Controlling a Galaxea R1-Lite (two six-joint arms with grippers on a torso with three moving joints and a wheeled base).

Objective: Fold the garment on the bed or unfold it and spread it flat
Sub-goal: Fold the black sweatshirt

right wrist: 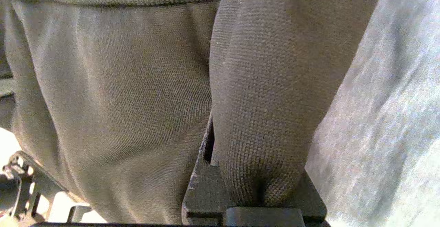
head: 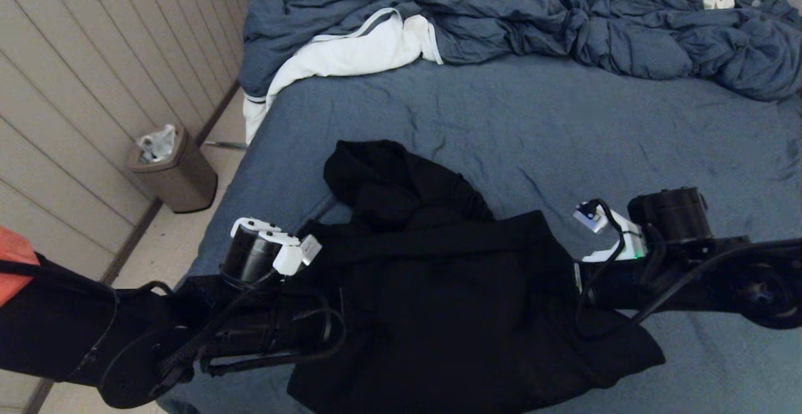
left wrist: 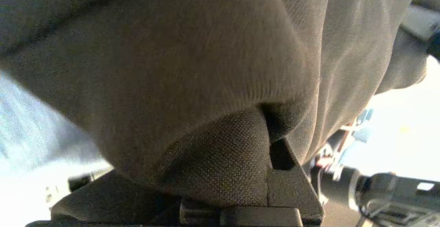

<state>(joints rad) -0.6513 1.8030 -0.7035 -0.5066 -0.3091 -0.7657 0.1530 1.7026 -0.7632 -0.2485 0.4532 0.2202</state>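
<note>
The black hoodie (head: 438,289) lies bunched on the near part of the blue-grey bed (head: 564,126), its hood (head: 376,173) pointing to the far left. My left gripper (head: 329,276) is at the hoodie's left side and my right gripper (head: 573,279) at its right side; their fingertips are lost against the black cloth in the head view. In the left wrist view a thick fold of hoodie fabric (left wrist: 220,158) sits clamped in the left gripper (left wrist: 240,172). In the right wrist view the right gripper (right wrist: 257,172) is shut on another fold (right wrist: 264,100).
A rumpled blue-grey comforter (head: 532,13) and a white cloth with a dark stripe (head: 351,51) lie along the far side of the bed. A brown waste bin (head: 175,173) stands on the floor to the left, by the panelled wall (head: 75,88). The bed's left edge runs near my left arm.
</note>
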